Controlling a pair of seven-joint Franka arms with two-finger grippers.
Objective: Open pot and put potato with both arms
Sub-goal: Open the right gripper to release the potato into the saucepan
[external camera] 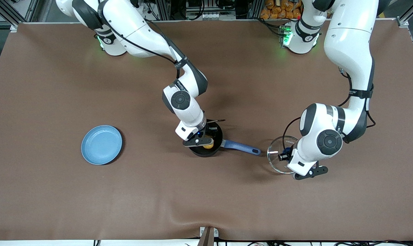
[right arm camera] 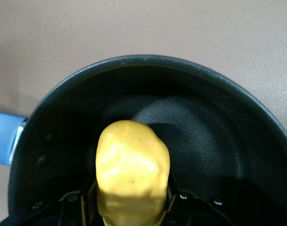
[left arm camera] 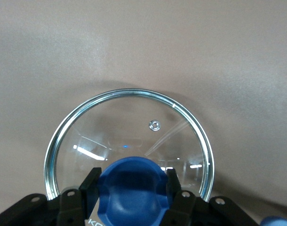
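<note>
Yellow-orange against black: the potato (right arm camera: 132, 172) hangs clamped in the right gripper (external camera: 200, 139), directly over the open mouth of the pot (external camera: 216, 134), with the dark pan floor visible below it in the right wrist view. The fingers are closed on its flanks, its long axis running out away from the gripper. The drop is straight down; whether the potato already touches the pan floor I cannot tell. The pot sits mid-worktop, its blue handle (external camera: 242, 147) pointing toward the left arm's end. There the left gripper (left arm camera: 132, 189) is closed on the blue knob (left arm camera: 131, 188) of the glass lid (external camera: 278, 158), holding it just past the handle's tip, well clear of the pot. A light-blue plate (external camera: 101, 144) lies toward the right arm's end.
</note>
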